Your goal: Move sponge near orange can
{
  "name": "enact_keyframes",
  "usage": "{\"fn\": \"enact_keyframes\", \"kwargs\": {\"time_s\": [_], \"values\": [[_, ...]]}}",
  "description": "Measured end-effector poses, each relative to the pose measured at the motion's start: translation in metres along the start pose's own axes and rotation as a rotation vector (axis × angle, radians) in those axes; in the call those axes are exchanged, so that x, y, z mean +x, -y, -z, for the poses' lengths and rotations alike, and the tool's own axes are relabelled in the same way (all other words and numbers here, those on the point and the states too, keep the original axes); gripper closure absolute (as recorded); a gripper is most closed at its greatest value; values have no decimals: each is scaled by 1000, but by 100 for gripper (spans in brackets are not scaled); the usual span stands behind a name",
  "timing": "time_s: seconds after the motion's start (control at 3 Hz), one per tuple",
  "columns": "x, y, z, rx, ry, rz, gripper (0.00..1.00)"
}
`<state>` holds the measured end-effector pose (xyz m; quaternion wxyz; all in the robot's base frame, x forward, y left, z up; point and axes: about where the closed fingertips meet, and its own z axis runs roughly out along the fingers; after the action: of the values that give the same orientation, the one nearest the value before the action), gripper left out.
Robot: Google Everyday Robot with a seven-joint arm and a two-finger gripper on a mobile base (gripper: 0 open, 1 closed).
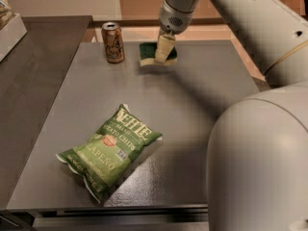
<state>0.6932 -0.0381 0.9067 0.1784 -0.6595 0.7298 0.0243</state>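
Note:
The sponge point(150, 53), dark green on top with pale yellow foam below, is at the far side of the grey table point(192, 100). My gripper point(164, 48) is shut on the sponge and holds it in the air above the tabletop. The orange can point(113, 42) stands upright to the left of the sponge, a short gap away. My arm comes in from the upper right and fills the right side of the view.
A green chip bag point(109, 149) lies at the front left of the table. A darker counter point(33, 66) adjoins the table on the left, with a white tray point(9, 30) at its far end.

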Motion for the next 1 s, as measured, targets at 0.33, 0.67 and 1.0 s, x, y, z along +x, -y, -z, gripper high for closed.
{"fn": "enact_keyframes", "kwargs": {"time_s": [0.33, 0.67, 1.0], "values": [[-21, 8, -26, -28, 13, 24, 100], [-34, 16, -46, -40, 26, 37, 84], [-38, 24, -58, -22, 29, 30, 60]]}}
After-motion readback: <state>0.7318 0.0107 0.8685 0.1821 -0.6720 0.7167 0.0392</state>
